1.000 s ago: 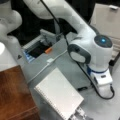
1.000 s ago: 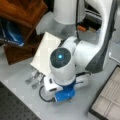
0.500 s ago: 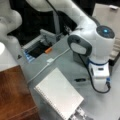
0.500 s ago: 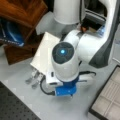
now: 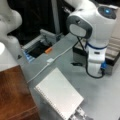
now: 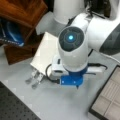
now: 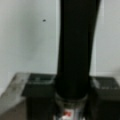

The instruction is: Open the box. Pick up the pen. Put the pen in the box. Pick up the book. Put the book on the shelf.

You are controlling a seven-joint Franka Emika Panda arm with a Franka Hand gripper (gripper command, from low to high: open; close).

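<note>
Now the arm has risen over the last sec. and shifted a bit toward the box [image 6: 110, 92], which lies open w/ pale compartments bare at a front view's bottom right. That likely means the pen is picked up and not yet placed. In the wrist view the claw [image 7: 72, 100] looks closed on the pen [image 7: 75, 50], above the tabletop [image 5: 100, 100]. Pen's long axis runs straight top-to-bottom, lighter section at the bottom. The book [image 5: 58, 96] lies flat beside the shelf [image 5: 13, 95], untouched.

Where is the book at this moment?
In both front views the book lies flat on the grey table, beside the shelf; in a front view the arm covers its right part.
</note>
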